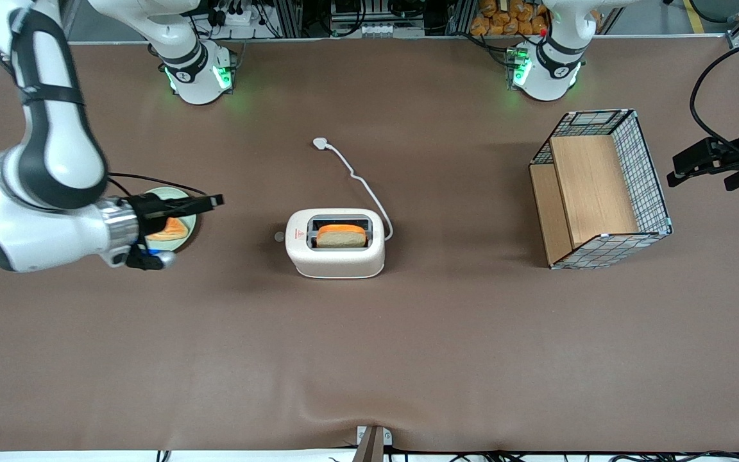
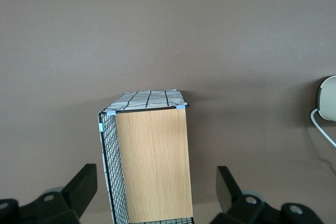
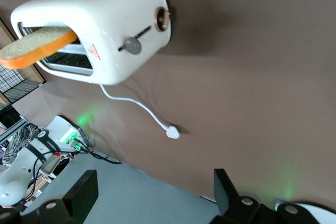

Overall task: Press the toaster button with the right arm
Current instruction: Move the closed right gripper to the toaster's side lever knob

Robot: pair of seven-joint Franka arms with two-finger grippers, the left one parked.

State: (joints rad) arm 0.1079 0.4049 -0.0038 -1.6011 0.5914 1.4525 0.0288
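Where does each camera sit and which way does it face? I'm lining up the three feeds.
Front view: high above the table, looking down at toaster, basket and right arm, its claw over a plate.
Left wrist view: on the parked arm, looking down at the basket; black fingers show.
Right wrist view: on the working arm, facing the toaster's button; open claw shows.
Shared: toaster, cord.

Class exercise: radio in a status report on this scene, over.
Gripper open, above plate, short of toaster. Toaster button untouched, facing gripper. Path between clear.
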